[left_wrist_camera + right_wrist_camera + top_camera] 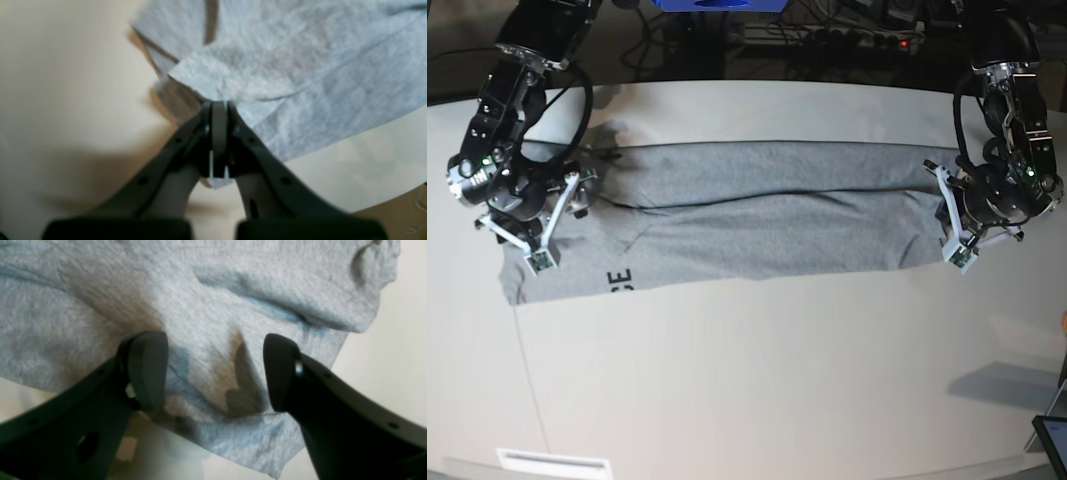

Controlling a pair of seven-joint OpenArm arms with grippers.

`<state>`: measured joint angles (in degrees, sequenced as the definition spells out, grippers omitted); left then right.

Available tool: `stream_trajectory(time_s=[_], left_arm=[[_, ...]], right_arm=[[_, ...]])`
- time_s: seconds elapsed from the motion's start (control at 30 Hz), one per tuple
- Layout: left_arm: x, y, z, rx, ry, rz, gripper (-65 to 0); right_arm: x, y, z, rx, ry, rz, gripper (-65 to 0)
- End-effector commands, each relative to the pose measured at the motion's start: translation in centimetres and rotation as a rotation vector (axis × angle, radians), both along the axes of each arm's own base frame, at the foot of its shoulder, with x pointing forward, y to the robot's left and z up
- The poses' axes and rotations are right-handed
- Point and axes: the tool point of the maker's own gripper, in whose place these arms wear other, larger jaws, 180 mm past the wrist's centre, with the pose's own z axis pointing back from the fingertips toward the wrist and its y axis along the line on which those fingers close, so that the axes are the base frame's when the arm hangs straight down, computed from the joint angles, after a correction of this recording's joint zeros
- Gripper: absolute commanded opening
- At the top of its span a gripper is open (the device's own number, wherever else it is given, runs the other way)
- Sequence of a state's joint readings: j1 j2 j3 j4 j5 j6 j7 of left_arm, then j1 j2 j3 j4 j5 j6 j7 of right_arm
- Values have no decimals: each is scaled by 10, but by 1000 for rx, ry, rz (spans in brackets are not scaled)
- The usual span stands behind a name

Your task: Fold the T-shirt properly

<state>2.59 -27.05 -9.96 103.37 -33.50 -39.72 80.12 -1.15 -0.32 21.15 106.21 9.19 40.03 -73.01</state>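
The T-shirt [757, 235], heather grey, lies stretched across the table [757, 380], folded lengthwise with a long crease through its middle. Black letters [619, 280] show near its lower left edge. My left gripper [219, 104] is shut on a folded corner of the T-shirt [300, 73], and cloth bunches up at the fingertips. That arm [997, 195] stands at the shirt's right end in the base view. My right gripper [215, 371] is open just over the T-shirt [213, 300], a finger on each side of a wrinkle. Its arm [522, 195] is at the shirt's left end.
Cables and a power strip [847, 35] run along behind the table's far edge. A dark flat device [1052, 440] sits at the front right corner. A white label [552, 463] lies at the front left edge. Bare tabletop stretches in front of the shirt.
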Motion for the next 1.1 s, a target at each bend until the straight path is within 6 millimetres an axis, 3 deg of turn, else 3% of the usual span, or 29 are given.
stream_trajectory(time_s=[0.0, 0.07, 0.37, 0.47, 0.6, 0.67, 1.07], left_arm=[[2, 4, 9, 23, -23, -15, -650], [3, 6, 16, 43, -36, -26, -650], [-4, -6, 7, 66, 13, -106, -650], [-1, -8, 16, 81, -13, -124, -643], [-4, -19, 27, 98, -49, -165, -467], [-6, -23, 31, 104, -64, -182, -408], [9, -28, 38, 69, -138, -174, -403]], right_arm=[[9, 0, 10, 4, -43, 2, -229], [9, 0, 10, 4, -42, 2, -229], [9, 0, 10, 4, -42, 2, -229], [9, 0, 10, 4, -42, 2, -229], [9, 0, 10, 4, -41, 2, -229], [10, 0, 10, 5, -44, 2, -229], [10, 1, 10, 4, -42, 5, -229]])
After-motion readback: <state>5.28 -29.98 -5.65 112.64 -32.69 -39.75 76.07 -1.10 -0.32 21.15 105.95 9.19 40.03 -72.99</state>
